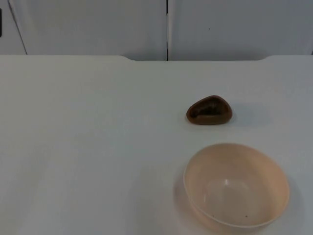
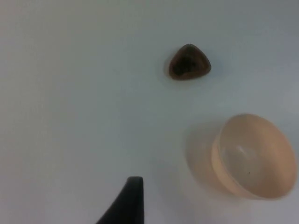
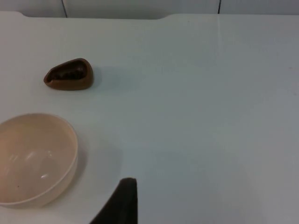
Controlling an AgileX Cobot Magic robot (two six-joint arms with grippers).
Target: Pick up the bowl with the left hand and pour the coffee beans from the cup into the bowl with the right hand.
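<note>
From the top view, nothing is lifted yet: the peach plastic bowl [image 1: 236, 186] sits empty on the white table [image 1: 88, 147], and the small brown teardrop-shaped cup [image 1: 209, 110] with dark coffee beans stands near it, apart, toward the partition wall [image 1: 98, 24]. In the left wrist view, the left gripper [image 2: 125, 205] hangs above the table, well apart from the bowl [image 2: 254, 156] and cup [image 2: 189, 62]; whether its fingers are parted I cannot tell. In the right wrist view, the right gripper [image 3: 119, 200] waits beside the bowl [image 3: 35, 158], cup [image 3: 69, 74] beyond; its state I cannot tell either. Next, I judge, the left must reach the bowl's rim; nothing blocks it.
</note>
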